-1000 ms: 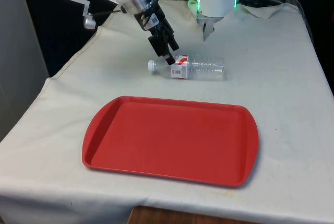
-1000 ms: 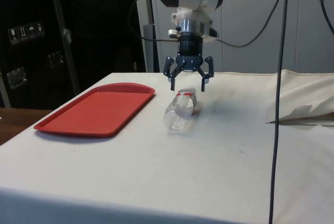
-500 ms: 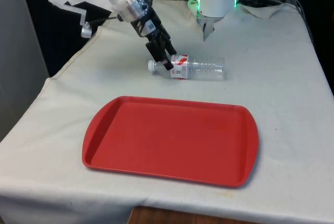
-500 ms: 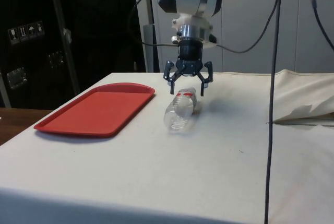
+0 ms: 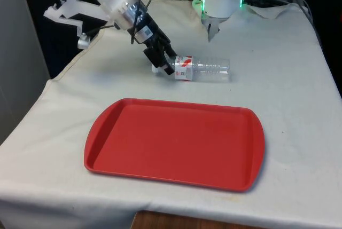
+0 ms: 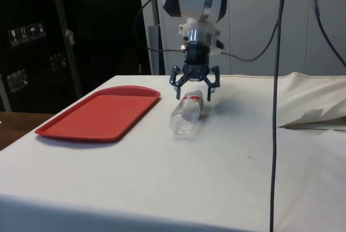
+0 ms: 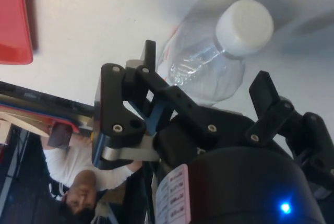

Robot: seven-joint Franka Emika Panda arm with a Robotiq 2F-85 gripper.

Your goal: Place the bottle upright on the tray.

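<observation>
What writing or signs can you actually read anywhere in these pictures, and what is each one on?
Nothing reads clearly enough to quote.
Bottle label: red and white with some print, too small to read.
White sticker on the gripper body: lines of print, too blurred to read.
Small white symbol stickers on the dark cabinet: pictograms, too small to make out.
Red tray: no text.
</observation>
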